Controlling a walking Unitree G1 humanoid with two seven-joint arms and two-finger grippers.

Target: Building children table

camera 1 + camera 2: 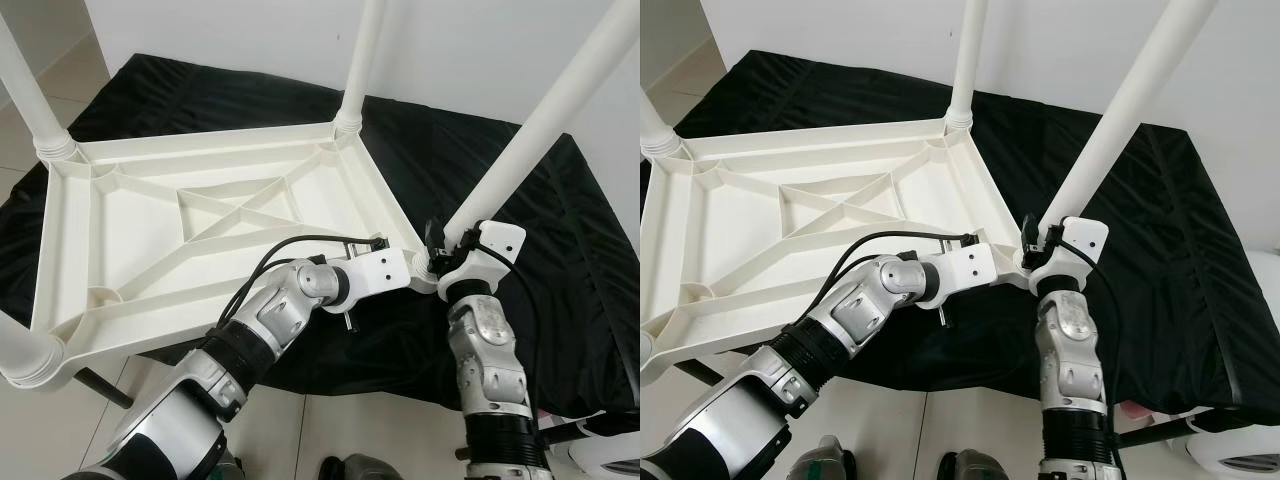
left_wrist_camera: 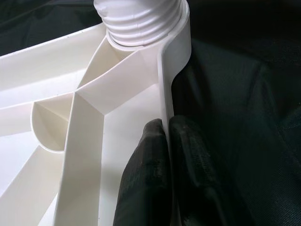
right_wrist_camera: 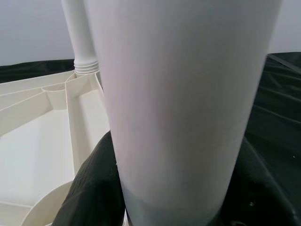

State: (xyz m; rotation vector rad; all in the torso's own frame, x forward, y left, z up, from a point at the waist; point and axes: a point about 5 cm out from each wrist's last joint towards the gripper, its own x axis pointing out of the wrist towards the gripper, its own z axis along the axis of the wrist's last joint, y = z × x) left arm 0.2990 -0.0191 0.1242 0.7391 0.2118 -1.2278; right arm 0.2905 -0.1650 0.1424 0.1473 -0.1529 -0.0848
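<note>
Left wrist view: end effector [image 2: 167,155] pinching rim [image 2: 165,94].

One white tabletop [image 1: 150,230] lies underside up on one black cloth [image 1: 560,260]. Four white legs stand at its corners: one in the right gripper [image 1: 440,258], one beyond it [image 1: 360,60], and two [image 1: 30,90] [image 1: 25,350] across from the left gripper [image 1: 405,268]. Two silver arms reach in.
</note>
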